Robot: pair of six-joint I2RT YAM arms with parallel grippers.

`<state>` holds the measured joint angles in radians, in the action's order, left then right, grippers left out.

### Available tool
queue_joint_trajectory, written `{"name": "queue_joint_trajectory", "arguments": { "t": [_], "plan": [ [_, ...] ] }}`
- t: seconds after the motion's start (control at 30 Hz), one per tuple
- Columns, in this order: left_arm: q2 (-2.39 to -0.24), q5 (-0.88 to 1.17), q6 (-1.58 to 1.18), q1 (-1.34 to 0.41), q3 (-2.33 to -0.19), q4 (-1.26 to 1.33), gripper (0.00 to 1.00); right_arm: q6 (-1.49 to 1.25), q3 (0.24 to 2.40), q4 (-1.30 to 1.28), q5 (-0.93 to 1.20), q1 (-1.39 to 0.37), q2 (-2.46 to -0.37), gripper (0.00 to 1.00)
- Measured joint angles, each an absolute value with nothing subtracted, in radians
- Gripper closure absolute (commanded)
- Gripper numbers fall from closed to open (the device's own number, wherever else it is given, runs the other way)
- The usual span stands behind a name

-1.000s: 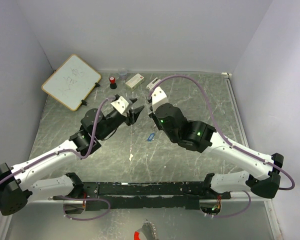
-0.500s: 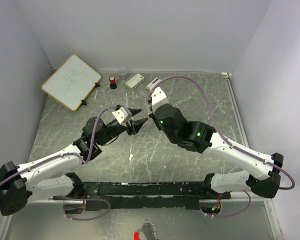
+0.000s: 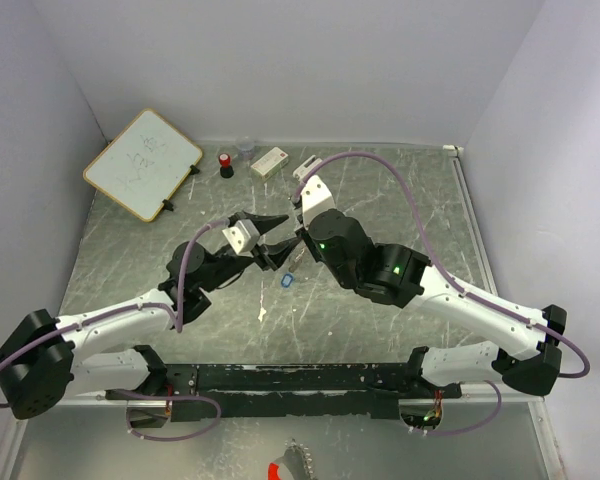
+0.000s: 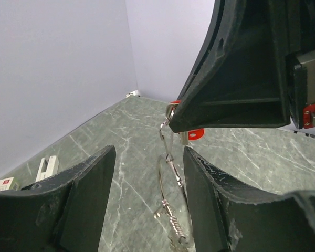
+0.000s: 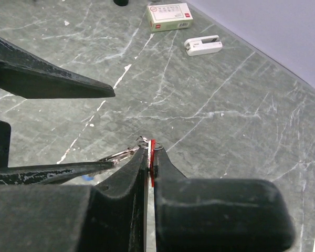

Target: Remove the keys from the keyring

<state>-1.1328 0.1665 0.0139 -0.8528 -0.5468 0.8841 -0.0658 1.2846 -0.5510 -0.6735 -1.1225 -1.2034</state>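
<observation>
My right gripper (image 3: 298, 236) is shut on the red key (image 5: 152, 155), held edge-on between its pads above the table; the key also shows in the left wrist view (image 4: 195, 134). The thin silvery keyring (image 4: 170, 176) hangs from that key, with a small coppery loop at its lower end. My left gripper (image 3: 267, 240) is open, and its two fingers (image 4: 84, 194) stand either side of the hanging ring without touching it. The blue key (image 3: 287, 281) shows just below the grippers. I cannot tell whether it hangs on the ring or lies on the table.
A whiteboard (image 3: 143, 163) lies at the back left. A red-capped black cylinder (image 3: 225, 163), a clear cup (image 3: 245, 147), a white box (image 3: 270, 161) and a small white clip (image 3: 305, 167) stand along the back edge. Grey walls close the back and sides.
My left gripper has moved slightly right and down, up to the right gripper's tip, and now straddles the hanging ring. The blue key has shifted slightly left. The right gripper has barely moved.
</observation>
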Motion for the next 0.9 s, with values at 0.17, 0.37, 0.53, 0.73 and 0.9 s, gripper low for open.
{"name": "queue_joint_trajectory", "arguments": {
  "t": [0.17,0.37,0.53,0.73,0.9],
  "plan": [
    [-1.166,0.186,0.014,-0.854,-0.547,0.928,0.34,-0.066,1.285,-0.542,-0.674,-1.127,-1.203,1.00],
    [-1.198,0.189,0.011,-0.855,-0.546,0.988,0.35,-0.066,1.285,-0.527,-0.673,-1.132,-1.203,1.00],
    [-1.234,0.188,0.017,-0.860,-0.546,1.015,0.35,-0.066,1.285,-0.521,-0.673,-1.137,-1.203,1.00],
    [-1.264,0.183,0.026,-0.867,-0.546,1.035,0.36,-0.066,1.285,-0.520,-0.673,-1.146,-1.203,1.00],
    [-1.267,0.174,0.031,-0.870,-0.533,1.076,0.39,-0.066,1.285,-0.521,-0.673,-1.151,-1.203,1.00]
  ]
}}
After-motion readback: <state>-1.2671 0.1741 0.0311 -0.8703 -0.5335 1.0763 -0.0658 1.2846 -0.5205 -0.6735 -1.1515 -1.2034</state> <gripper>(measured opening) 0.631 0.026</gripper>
